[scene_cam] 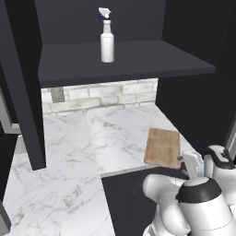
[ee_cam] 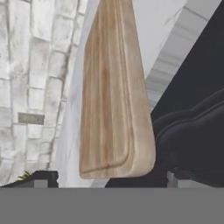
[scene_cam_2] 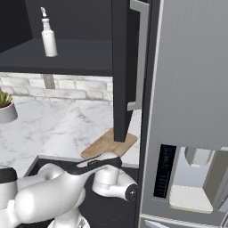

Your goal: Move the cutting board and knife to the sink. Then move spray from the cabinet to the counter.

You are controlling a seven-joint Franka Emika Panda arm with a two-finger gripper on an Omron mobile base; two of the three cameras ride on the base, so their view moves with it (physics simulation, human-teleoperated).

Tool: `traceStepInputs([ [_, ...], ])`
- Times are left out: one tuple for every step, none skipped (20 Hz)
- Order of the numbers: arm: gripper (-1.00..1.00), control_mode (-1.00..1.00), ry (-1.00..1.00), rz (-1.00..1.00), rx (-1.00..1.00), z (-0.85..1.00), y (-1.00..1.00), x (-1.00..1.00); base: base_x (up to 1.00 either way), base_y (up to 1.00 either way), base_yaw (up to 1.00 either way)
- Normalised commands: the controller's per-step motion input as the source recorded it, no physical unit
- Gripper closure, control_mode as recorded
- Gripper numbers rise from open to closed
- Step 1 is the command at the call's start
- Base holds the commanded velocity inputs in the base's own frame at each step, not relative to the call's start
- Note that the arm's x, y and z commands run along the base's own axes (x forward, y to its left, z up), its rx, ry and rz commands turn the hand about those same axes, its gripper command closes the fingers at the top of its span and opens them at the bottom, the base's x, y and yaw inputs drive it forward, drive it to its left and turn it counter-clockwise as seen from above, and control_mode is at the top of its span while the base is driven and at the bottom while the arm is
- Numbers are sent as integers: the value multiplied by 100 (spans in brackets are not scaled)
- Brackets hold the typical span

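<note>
Cutting board (ee_cam: 114,96) between wide-open tool (ee_cam: 109,179) tips, seemingly not gripped.

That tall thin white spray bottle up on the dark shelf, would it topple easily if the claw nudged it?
Probably yes: the slim white spray bottle stands upright on a narrow base, with its trigger head at the top, so a nudge up high would likely tip it. Being round, it might then roll along the flat dark shelf. It looks like rigid plastic, probably light.
</note>
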Motion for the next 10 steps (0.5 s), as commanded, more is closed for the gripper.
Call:
traceStepInputs([
  [-100,-100,0,0,-4,-9,3,11,0,0,0],
  [-100,-100,0,0,-4,-6,3,11,0,0,0],
  [-100,-100,-1,0,-4,-6,7,16,0,0,0],
  [-100,-100,-2,0,-4,-7,11,17,0,0,0],
  [-100,-100,-2,0,-4,-11,14,19,0,0,0],
  [-100,-100,-1,0,-5,-16,14,18,0,0,0],
  [-100,-100,0,0,-5,-13,14,17,0,0,0],
  [-100,-100,0,0,-6,-11,11,16,0,0,0],
  [-100,-100,0,0,-5,-12,11,17,0,0,0],
  [-100,-100,0,0,-6,-14,11,19,0,0,0],
])
